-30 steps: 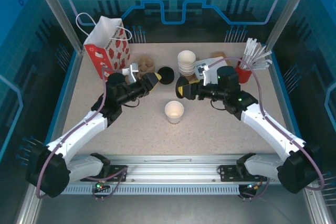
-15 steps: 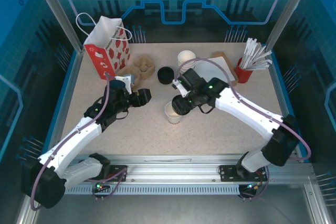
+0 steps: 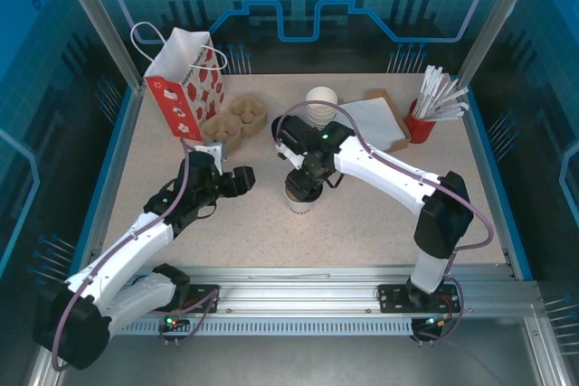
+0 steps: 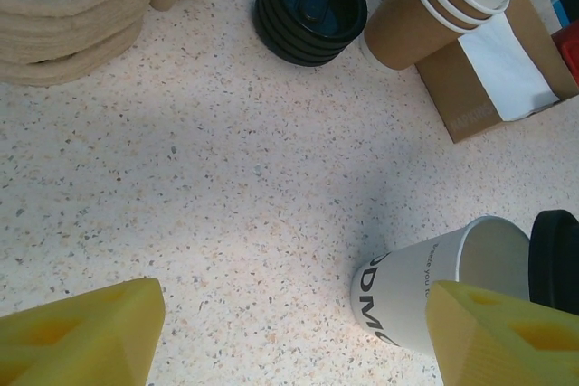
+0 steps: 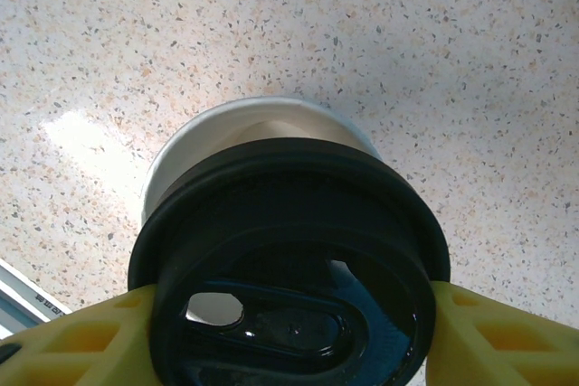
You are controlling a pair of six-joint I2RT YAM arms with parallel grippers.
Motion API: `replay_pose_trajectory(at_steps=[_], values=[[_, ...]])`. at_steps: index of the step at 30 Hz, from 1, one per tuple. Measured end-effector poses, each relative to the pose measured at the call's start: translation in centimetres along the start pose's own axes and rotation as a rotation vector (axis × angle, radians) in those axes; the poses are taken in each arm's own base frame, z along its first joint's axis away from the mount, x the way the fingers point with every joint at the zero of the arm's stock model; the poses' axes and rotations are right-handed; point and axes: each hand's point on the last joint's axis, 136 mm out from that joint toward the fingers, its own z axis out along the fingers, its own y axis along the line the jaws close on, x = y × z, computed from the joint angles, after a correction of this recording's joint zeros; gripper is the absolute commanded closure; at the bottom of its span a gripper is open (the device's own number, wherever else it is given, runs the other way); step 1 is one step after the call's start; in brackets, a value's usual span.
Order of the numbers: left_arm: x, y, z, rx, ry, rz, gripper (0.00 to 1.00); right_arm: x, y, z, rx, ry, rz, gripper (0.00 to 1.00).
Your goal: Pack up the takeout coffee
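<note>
The takeout coffee's paper cup point(image 3: 299, 202) stands upright mid-table, white with black lettering point(image 4: 421, 288). My right gripper point(image 3: 303, 183) is shut on a round black lid point(image 5: 289, 250), one yellow finger on each side. It holds the lid directly over the cup's white rim point(image 5: 262, 117), and I cannot tell whether lid and rim touch. In the left wrist view the lid point(image 4: 555, 259) shows at the cup's right side. My left gripper point(image 3: 244, 178) is to the left of the cup, open point(image 4: 294, 336) with only bare table between its fingers.
A red-and-white paper bag point(image 3: 185, 79) stands at the back left, with cardboard cup carriers point(image 3: 235, 119) beside it. A stack of lidless cups point(image 3: 321, 101), a stack of black lids point(image 4: 310, 6), a napkin box point(image 3: 380, 119) and a red stirrer holder point(image 3: 421, 122) line the back.
The right gripper has lowered the black lid to just above the cup. The left gripper has opened wider and drawn back towards the near left.
</note>
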Motion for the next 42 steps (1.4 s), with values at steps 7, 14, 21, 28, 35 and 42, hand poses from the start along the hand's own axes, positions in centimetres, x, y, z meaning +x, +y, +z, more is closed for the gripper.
replay_pose_trajectory(at_steps=[7,14,21,28,35,42], values=[[-0.2,0.2,-0.1,-0.008,-0.010,-0.002,0.22,-0.8,0.6,0.8,0.014,0.040,-0.036,0.41],[0.2,0.5,-0.1,-0.011,-0.005,-0.002,0.22,-0.6,0.6,1.9,0.034,0.096,-0.051,0.41],[0.4,0.6,-0.1,-0.012,-0.004,-0.003,0.22,-0.6,0.4,2.0,0.048,0.118,-0.061,0.41],[0.3,0.5,-0.1,-0.011,-0.005,-0.002,0.22,-0.7,0.5,2.6,0.049,0.142,-0.072,0.41],[0.5,0.6,-0.4,-0.006,-0.012,-0.002,0.22,-0.7,0.5,2.8,0.049,0.157,-0.081,0.43],[0.8,0.8,-0.5,-0.006,-0.012,-0.005,0.22,-0.6,0.5,3.0,0.049,0.164,-0.085,0.45]])
